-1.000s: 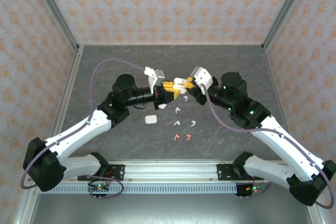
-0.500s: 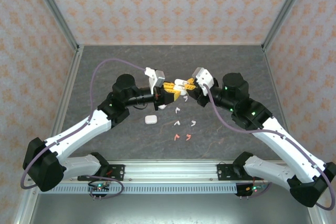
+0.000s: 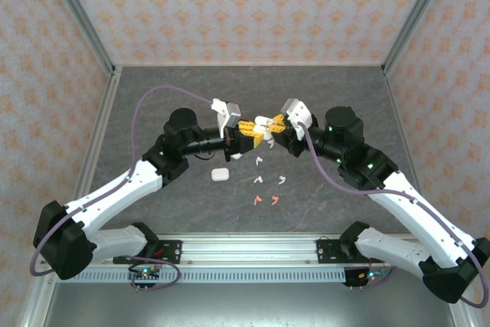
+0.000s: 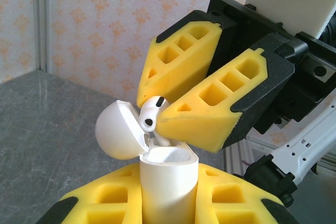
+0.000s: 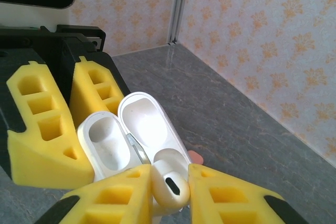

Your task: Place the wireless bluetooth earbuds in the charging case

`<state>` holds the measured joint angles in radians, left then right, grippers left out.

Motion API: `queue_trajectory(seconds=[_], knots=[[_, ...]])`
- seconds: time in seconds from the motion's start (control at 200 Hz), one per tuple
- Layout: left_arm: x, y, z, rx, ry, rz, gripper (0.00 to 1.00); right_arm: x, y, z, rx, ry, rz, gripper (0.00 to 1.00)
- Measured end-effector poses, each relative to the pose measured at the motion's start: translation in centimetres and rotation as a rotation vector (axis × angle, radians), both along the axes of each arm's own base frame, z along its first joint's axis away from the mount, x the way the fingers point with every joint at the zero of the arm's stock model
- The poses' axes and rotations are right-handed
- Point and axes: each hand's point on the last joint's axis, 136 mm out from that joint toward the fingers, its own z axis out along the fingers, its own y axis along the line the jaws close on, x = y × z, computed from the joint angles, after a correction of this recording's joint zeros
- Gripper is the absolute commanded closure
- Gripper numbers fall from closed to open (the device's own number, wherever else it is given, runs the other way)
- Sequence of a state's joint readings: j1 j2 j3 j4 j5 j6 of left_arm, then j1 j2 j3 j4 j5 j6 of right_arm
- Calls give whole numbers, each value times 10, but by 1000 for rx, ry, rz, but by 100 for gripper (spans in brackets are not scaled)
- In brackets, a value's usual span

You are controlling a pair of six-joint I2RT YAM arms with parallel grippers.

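At the near edge of the desk [image 3: 344, 97] the two arm bases are bolted side by side, and both arms reach forward to meet above its middle. Just beyond the bases we see two coral-pink earbuds [image 3: 258, 201] lying close together. A little farther on, a few loose white earbuds [image 3: 259, 180] are scattered, and a second small white case [image 3: 220, 174] lies flat to their left. Above and behind these, the grippers come nearly tip to tip. The left gripper [image 4: 168, 208] has its yellow jaws clenched on the body of the white charging case [image 4: 169, 171], held upright with its rounded lid [image 4: 118, 135] hinged back to the left. The right gripper [image 5: 170, 195] has its jaws pinched on the head of one white earbud [image 4: 152, 113]. That earbud sits tilted at the mouth of the case, its stem dipping just past the rim while its head stands clear above it. From the right wrist view the hollow of the case looks otherwise empty, though part of it is hidden. We judge that the first earbud is partway in and not yet seated. It has to be pressed home and let go, and every earbud on the desk is yet to be picked up. Behind everything stands the patterned back wall [image 3: 245, 5].
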<state>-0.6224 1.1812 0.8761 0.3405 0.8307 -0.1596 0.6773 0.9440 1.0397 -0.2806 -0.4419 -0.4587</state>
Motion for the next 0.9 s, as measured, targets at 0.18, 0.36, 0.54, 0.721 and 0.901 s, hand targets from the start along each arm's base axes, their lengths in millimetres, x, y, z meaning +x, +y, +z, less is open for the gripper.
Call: queue_trajectory(seconds=[0.18,0.36,0.54,0.721,0.901], knots=[[0,0,0,0,0,0,100,-5,2,2,15,10,26,76],[0,0,0,0,0,0,100,-7,4,2,23,18,40,73],[0,0,0,0,0,0,100,-7,3,2,29,25,38,66],[0,0,0,1,-2,1,100,-3,-1,3,47,46,19,54],[5,1,5,-15,-27,31,100,-3,-5,10,95,84,11,37]])
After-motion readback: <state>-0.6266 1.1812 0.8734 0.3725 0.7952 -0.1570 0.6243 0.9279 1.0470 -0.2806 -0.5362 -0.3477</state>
